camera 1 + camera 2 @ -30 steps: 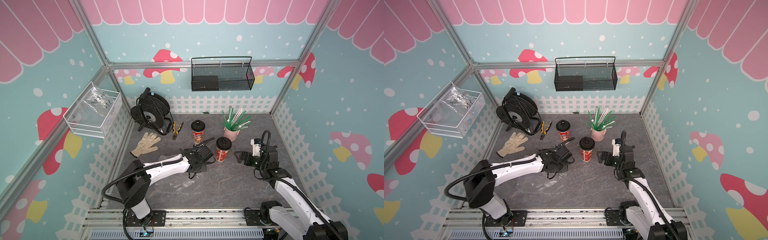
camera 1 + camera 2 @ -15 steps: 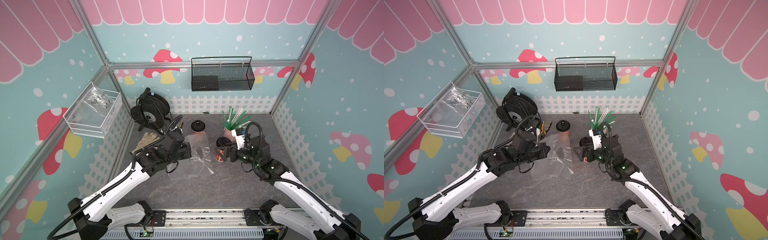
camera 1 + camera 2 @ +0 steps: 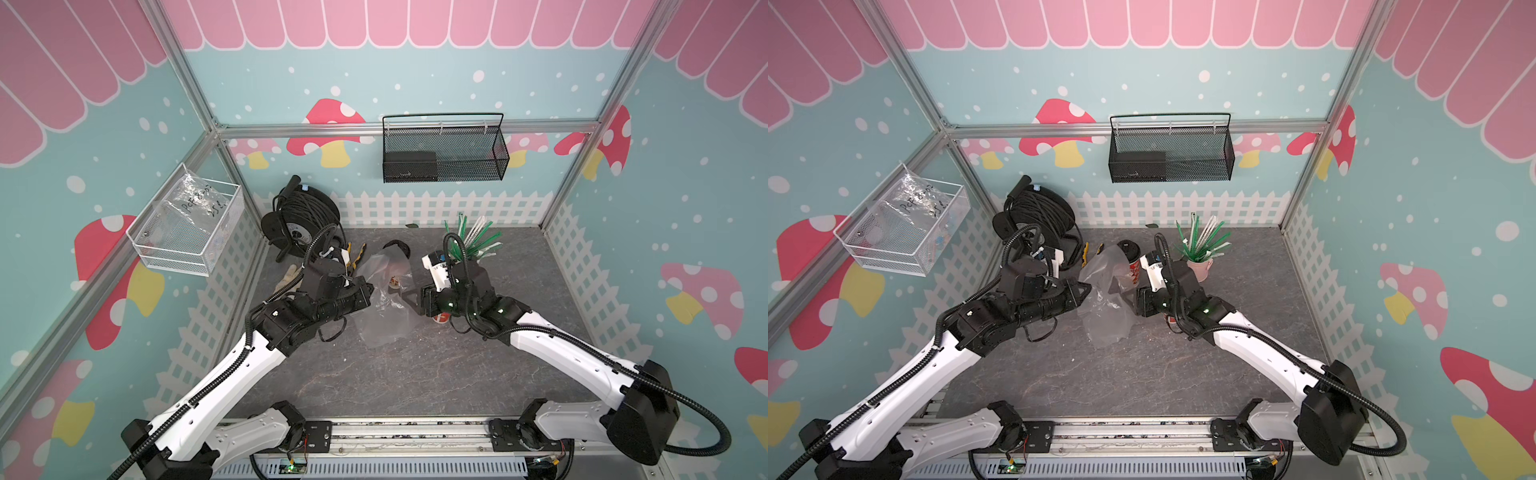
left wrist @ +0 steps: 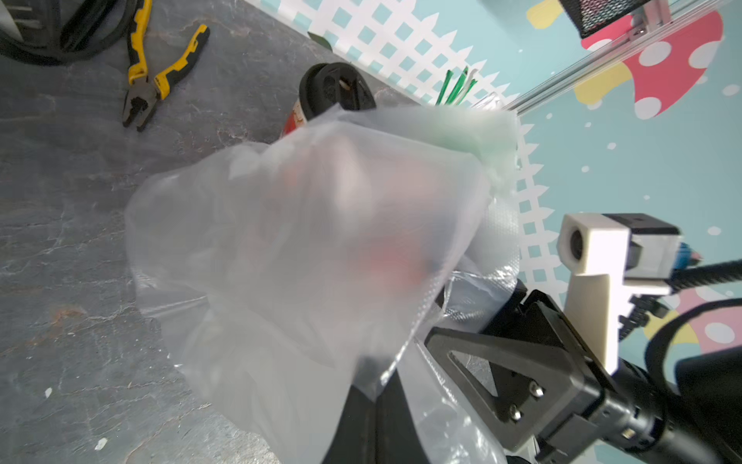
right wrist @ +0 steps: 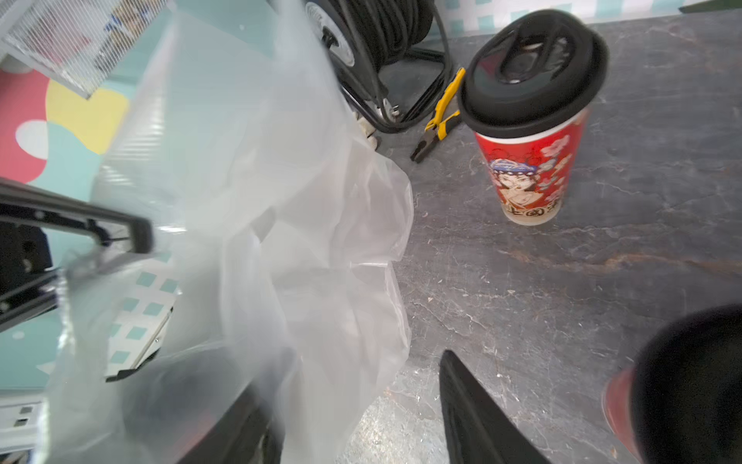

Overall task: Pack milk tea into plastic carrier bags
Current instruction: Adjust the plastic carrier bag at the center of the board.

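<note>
**Step in hand:** opening the plastic carrier bag (image 3: 380, 320). No cup is packed yet. In my judgement the task is at an early stage.

**Arms:** both reach forward from the front rail and converge over the middle of the table (image 3: 415, 374). The wrists are turned inward, so the grippers face each other across the bag.

**Left gripper** (image 3: 368, 291): fully closed, pinching one edge of the bag. The bag hangs from it crumpled, and its lower end appears to reach the table.

**Right gripper** (image 3: 406, 297): jaws stand roughly half apart. Film drapes over one finger, but I see nothing clamped between them.

**Milk tea:** the red cup (image 3: 440, 318) stands just beside the right gripper, largely hidden under its wrist and outside the bag. Further back, the cartoon-print cup (image 5: 526, 172) stands upright just behind the bag, also outside it. The pink straw pot (image 3: 1200, 268) is beyond.

**Next move, as I judge it:** the right gripper must take the opposite lip of the bag's mouth. The two grippers must then draw apart to hold the mouth wide. The film is thin and could slip.
</note>
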